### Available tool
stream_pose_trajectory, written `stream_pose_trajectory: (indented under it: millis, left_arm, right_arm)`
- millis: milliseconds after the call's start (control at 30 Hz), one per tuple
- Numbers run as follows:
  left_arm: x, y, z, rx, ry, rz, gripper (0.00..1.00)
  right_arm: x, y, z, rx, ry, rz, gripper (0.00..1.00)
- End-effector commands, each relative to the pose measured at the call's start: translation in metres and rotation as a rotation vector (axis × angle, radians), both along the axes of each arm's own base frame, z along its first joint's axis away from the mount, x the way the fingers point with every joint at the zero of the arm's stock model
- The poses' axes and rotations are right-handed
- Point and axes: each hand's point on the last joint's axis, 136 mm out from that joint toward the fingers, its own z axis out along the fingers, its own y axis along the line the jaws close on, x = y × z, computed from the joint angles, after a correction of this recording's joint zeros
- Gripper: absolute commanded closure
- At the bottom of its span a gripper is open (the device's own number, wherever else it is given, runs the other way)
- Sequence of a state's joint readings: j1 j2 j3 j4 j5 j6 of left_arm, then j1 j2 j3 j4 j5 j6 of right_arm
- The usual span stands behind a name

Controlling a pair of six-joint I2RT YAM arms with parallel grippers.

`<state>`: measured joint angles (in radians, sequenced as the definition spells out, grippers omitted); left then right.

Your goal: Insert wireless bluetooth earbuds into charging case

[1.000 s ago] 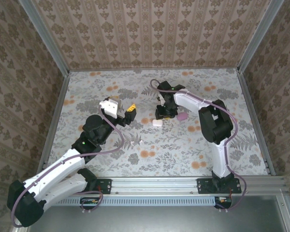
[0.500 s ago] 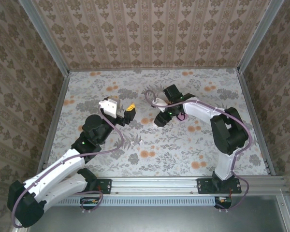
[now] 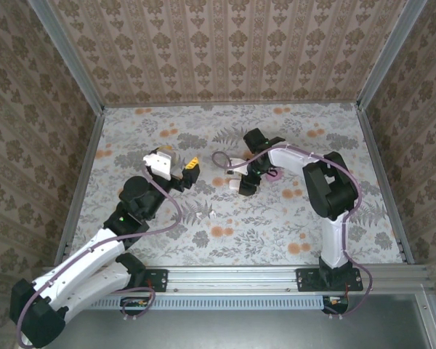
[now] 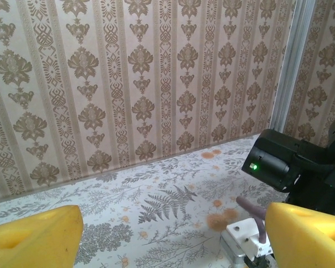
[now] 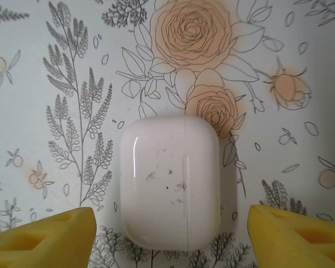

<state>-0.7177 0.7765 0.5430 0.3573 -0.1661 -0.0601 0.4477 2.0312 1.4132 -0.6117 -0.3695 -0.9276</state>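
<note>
Lying closed on the tabletop (image 5: 56, 67), charging case (image 5: 170, 181), right tool (image 5: 170, 237) spread above.

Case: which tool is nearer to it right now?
Right. The right tool hangs directly over the case, open fingers on either side, not touching it. The left tool sits well off to the case's left, also open.

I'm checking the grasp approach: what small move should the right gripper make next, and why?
Probably lower and close the right gripper on the charging case. The case lies shut on the table, centred between the open fingers, neither touching it, so it likely must be held before its lid can be opened.
</note>
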Motion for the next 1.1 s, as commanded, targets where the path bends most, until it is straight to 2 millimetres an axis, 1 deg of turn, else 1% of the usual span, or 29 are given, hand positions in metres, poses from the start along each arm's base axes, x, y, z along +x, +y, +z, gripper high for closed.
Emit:
stream_pose_trajectory:
  millis: [0, 200, 400, 500, 533, 700, 767, 867, 933, 967, 1067]
  left_arm:
    - [0.001, 0.007, 0.000, -0.011, 0.002, 0.023, 0.14]
    - [0.004, 0.009, -0.003, -0.013, 0.011, 0.035, 0.14]
    - [0.007, 0.009, -0.006, -0.017, 0.020, 0.033, 0.14]
    - [0.007, 0.010, -0.006, -0.026, 0.026, 0.034, 0.14]
    - [0.007, 0.011, -0.006, -0.027, 0.026, 0.034, 0.14]
    - [0.006, 0.014, -0.006, -0.028, 0.036, 0.044, 0.14]
    - [0.005, 0.015, -0.007, -0.023, 0.045, 0.042, 0.14]
    - [0.006, 0.015, -0.010, -0.026, 0.065, 0.046, 0.14]
    - [0.008, 0.015, -0.013, -0.029, 0.092, 0.050, 0.14]
    - [0.009, 0.014, -0.015, -0.030, 0.108, 0.050, 0.14]
    - [0.013, 0.013, -0.023, -0.041, 0.174, 0.059, 0.14]
  right_arm:
    - [-0.003, -0.005, -0.008, -0.033, 0.020, 0.060, 0.27]
    - [-0.003, 0.000, -0.012, -0.018, 0.036, 0.064, 0.34]
    - [-0.005, 0.002, -0.020, -0.036, 0.040, 0.065, 0.36]
    - [-0.004, 0.002, -0.025, -0.052, 0.028, 0.055, 0.41]
    - [-0.004, 0.001, -0.027, -0.059, 0.021, 0.055, 0.44]
    - [-0.006, 0.000, -0.029, -0.066, 0.001, 0.046, 0.48]
    - [-0.006, 0.001, -0.025, -0.054, -0.010, 0.035, 0.51]
    - [-0.009, 0.003, -0.016, -0.021, -0.020, 0.023, 0.53]
    - [-0.014, 0.003, -0.009, -0.004, -0.017, 0.017, 0.54]
    - [-0.009, 0.006, -0.004, 0.016, -0.046, 0.010, 0.55]
    - [-0.009, 0.008, 0.008, 0.052, -0.076, -0.009, 0.56]
